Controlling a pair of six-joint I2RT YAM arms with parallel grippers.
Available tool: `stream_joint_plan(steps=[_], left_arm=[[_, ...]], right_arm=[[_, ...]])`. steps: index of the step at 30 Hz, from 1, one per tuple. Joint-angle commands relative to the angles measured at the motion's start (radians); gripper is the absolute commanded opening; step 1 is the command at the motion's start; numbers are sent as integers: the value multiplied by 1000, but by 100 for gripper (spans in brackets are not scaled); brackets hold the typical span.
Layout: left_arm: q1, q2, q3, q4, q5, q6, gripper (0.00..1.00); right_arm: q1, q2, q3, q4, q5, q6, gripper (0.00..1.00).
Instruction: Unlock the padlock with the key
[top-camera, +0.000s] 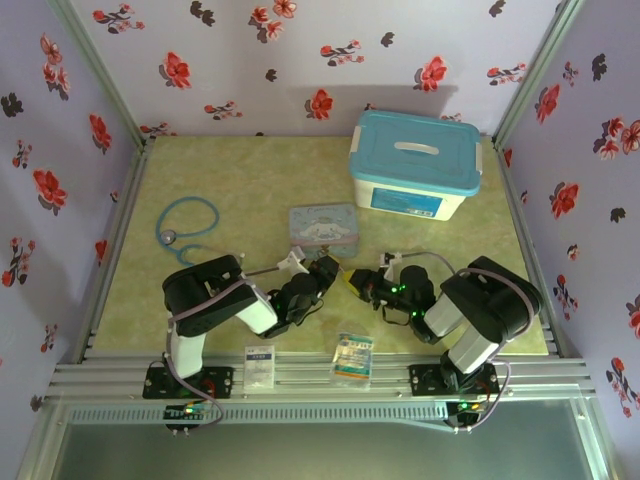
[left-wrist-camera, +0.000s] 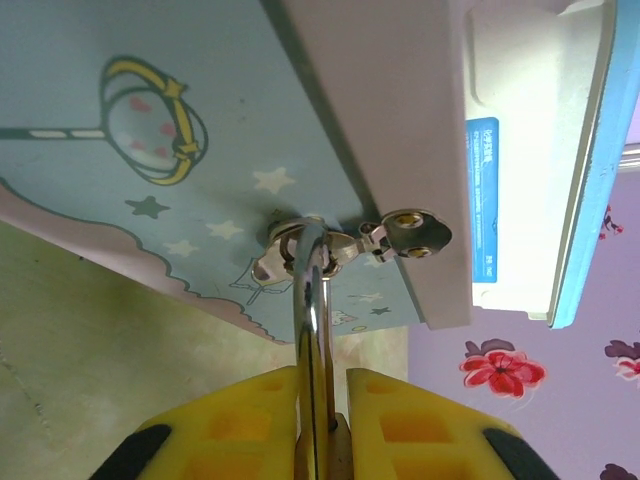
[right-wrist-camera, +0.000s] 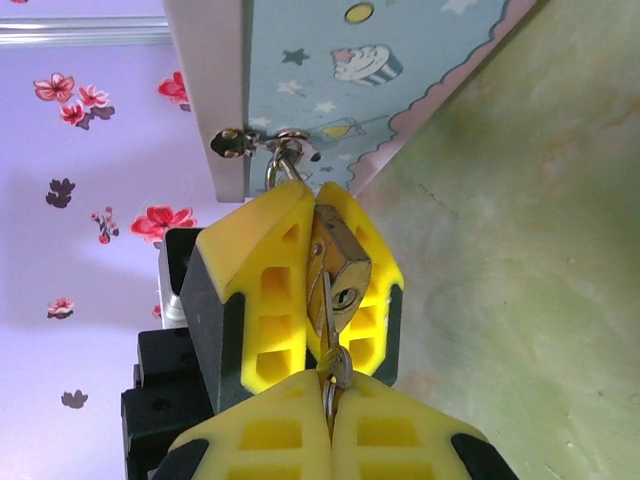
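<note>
We count one tin (top-camera: 323, 225), and everything sits around it. Just in front of its near edge, the two grippers meet tip to tip: the left gripper (top-camera: 328, 268) and the right gripper (top-camera: 357, 283).

One padlock (right-wrist-camera: 340, 262) hangs from the tin's clasp, its shackle threaded through the metal loop. In the left wrist view the left gripper (left-wrist-camera: 322, 400) has its jaws narrow, pinched on that shackle (left-wrist-camera: 310, 300). The right wrist view shows the brass body between the same yellow fingers (right-wrist-camera: 260, 300).

One key (right-wrist-camera: 328, 320) pokes up from the right gripper (right-wrist-camera: 328, 395), whose jaws are closed on its ring end. The blade lies against the padlock's face, just beside the keyhole. We cannot tell whether it is inside.

Behind the tin to the right stands one blue-lidded box (top-camera: 415, 160). To the tin's left lies one stethoscope (top-camera: 180, 222). Well in front of the tin lie two packets (top-camera: 259, 366) (top-camera: 353, 358).
</note>
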Motion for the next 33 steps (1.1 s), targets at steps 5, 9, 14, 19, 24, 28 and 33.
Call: stream_joint_plan(steps=[5,9,14,19,24,28,33], left_arm=[[-4,-6,24,95,-41,-16,0],[-3,-13,20,95,-46,-11,0],[-3,-13,23,95,-45,-15,0],[4,-10,14,96,-53,-7,0],[4,-21,23,93,-55,14,0],[4,-18,27,94,-53,12,0],[3,-20,29,93,-49,3,0]], right_arm=[[-18,32,18,26,-19,24,0],[-18,19,21,25,-30,15,0],[-18,33,45,25,-43,19,0],[-18,43,30,26,-31,12,0],[-18,35,2,25,-20,13,0],[-19,-13,-29,24,-13,12,0],[-17,5,-7,24,-27,9,0]])
